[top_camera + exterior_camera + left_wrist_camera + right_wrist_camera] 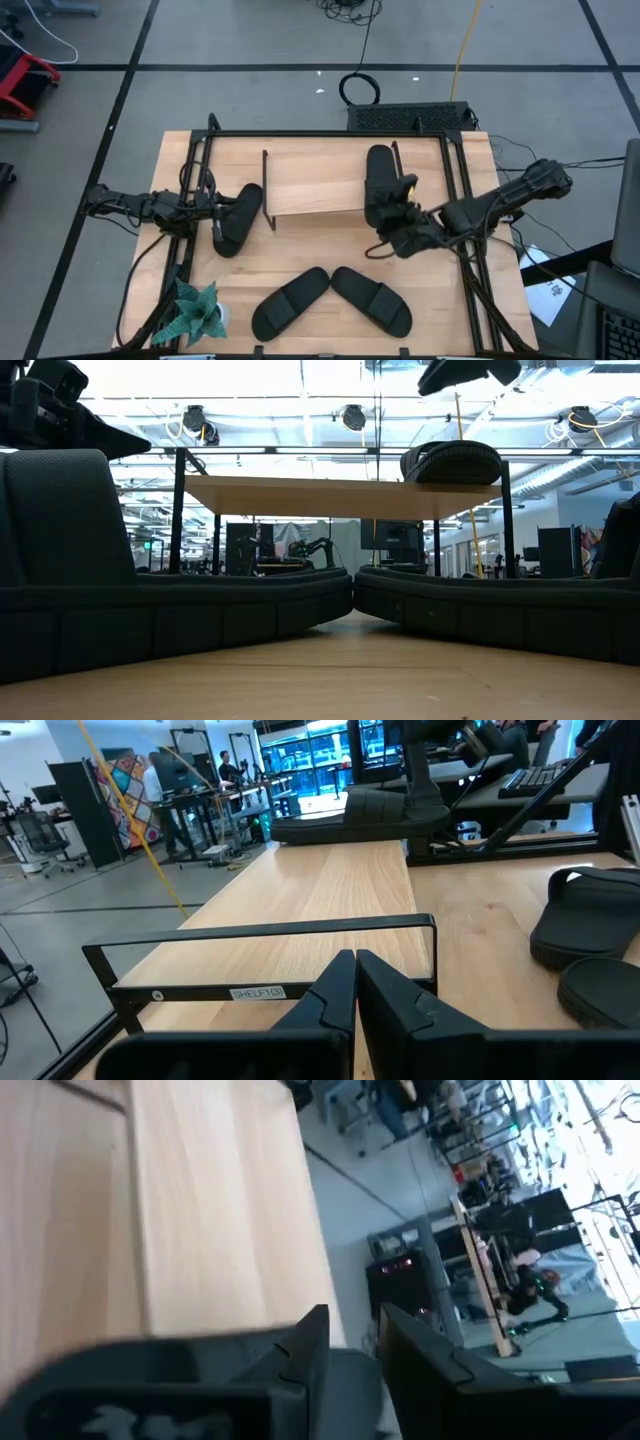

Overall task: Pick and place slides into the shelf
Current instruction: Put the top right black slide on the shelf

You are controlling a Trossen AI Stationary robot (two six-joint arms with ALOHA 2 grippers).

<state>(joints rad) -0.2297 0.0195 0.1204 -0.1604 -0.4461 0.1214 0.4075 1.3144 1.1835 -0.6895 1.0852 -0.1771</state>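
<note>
- The shelf (pixel 318 185) carries one slide (pixel 380 180) at its 3 o'clock end.
- My right gripper (pixel 392 222) sits beside it (fingers slightly apart).
- My left gripper (pixel 222 212), fingers together, partly hides another slide (pixel 238 218).
- Two slides (pixel 330 298) lie at 6 o'clock.

The table (pixel 300 260) is pale wood with a visible grain, smooth and matt, framed by thin black metal rails. The shelf (pixel 315 185) has the same light wood plank on thin black wire sides. The sandals (pixel 290 302) look like matt black foam or rubber, faintly textured, with ribbed straps.
</note>
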